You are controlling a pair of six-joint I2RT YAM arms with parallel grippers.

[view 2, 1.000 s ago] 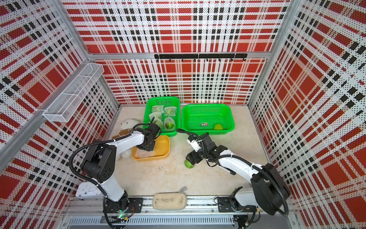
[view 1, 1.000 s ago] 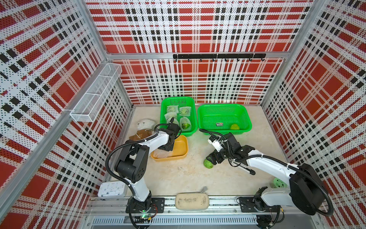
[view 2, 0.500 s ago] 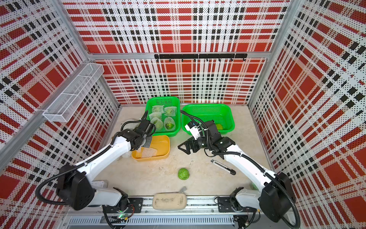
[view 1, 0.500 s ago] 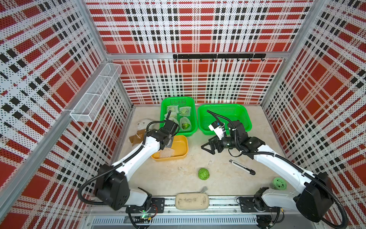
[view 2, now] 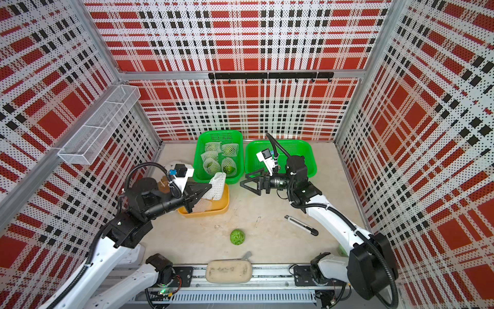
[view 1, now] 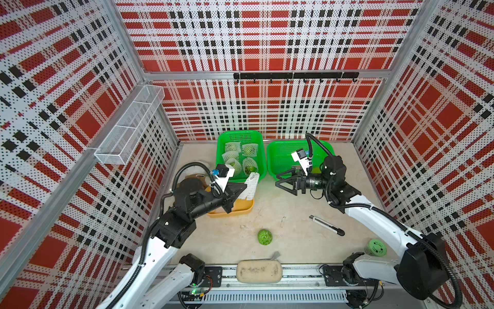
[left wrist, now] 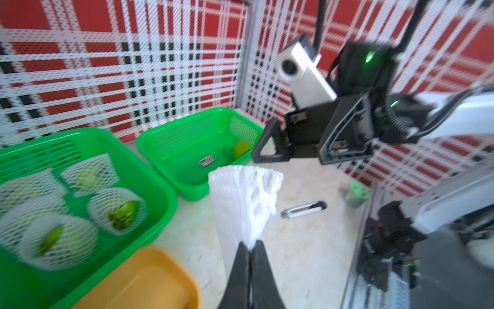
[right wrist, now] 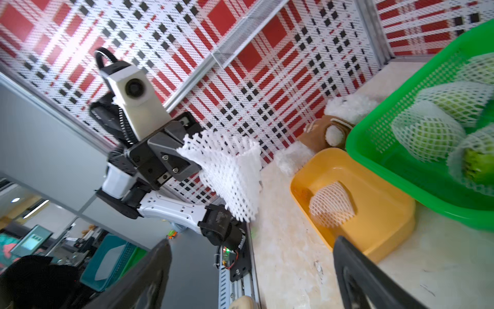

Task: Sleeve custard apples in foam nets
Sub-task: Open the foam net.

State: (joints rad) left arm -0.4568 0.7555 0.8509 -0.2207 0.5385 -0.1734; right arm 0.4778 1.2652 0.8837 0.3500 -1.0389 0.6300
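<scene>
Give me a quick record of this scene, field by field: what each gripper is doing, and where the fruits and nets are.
Left gripper: shut on a foam net, held in the air
Right gripper: open, empty
Bare custard apple: loose on the table
Sleeved fruits: in the green basket nearer the left arm
Spare net: in the yellow tray

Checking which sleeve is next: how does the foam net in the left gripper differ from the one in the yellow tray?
The held net is pinched at one end by the shut left gripper and is up off the table; the tray net lies loose in the yellow tray. The held net fans out; the tray net looks flatter. Both are empty white diamond mesh.
</scene>
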